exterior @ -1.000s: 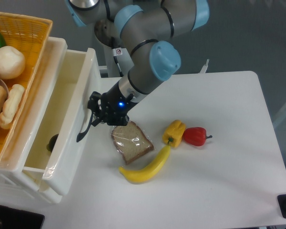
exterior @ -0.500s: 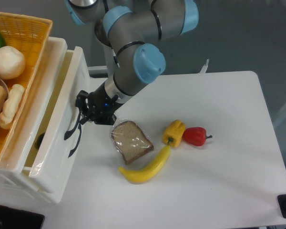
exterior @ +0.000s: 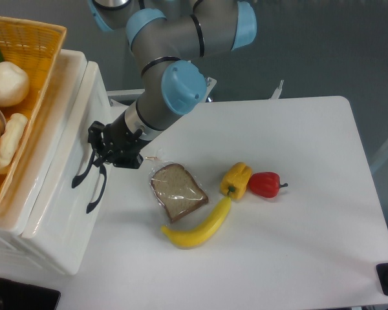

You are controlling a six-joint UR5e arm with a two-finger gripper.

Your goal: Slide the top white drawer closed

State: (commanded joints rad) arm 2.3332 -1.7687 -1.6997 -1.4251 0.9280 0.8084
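Note:
The top white drawer [exterior: 70,143] sits pushed into the white cabinet, its front about flush with the cabinet face. Its curved black handle [exterior: 82,174] shows just below my gripper. My gripper [exterior: 98,150] is pressed against the drawer front at the upper end of that handle. Its black fingers merge with the handle, so I cannot make out how they stand. The lower drawer's black handle [exterior: 96,194] lies just beside it.
An orange basket [exterior: 27,97] of food rests on the cabinet top. On the table lie a wrapped bread slice [exterior: 177,191], a banana [exterior: 198,228], a yellow pepper [exterior: 237,180] and a red pepper [exterior: 266,184]. A black object [exterior: 19,296] sits at the front left.
The drawer slid left into the cabinet from wide open to flush. My gripper moved left with its front, and the drawer's inside is no longer visible.

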